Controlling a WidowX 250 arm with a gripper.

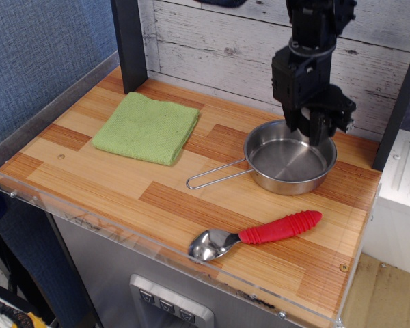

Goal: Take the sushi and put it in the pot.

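Observation:
The pot (261, 180) is a shallow shiny steel pan at the right of the wooden counter, with its wire loop handle (215, 176) pointing left. Its inside looks empty. My black gripper (310, 134) hangs fingers down over the far rim of the pot, just above it. The fingers are dark and close together, and I cannot tell if anything is between them. The sushi shows nowhere on the counter or in the pot.
A folded green cloth (147, 127) lies at the back left. A steel spoon with a red ribbed handle (260, 236) lies near the front edge. Dark posts (128, 44) stand at the back left and at the right (398, 102). A plank wall runs behind.

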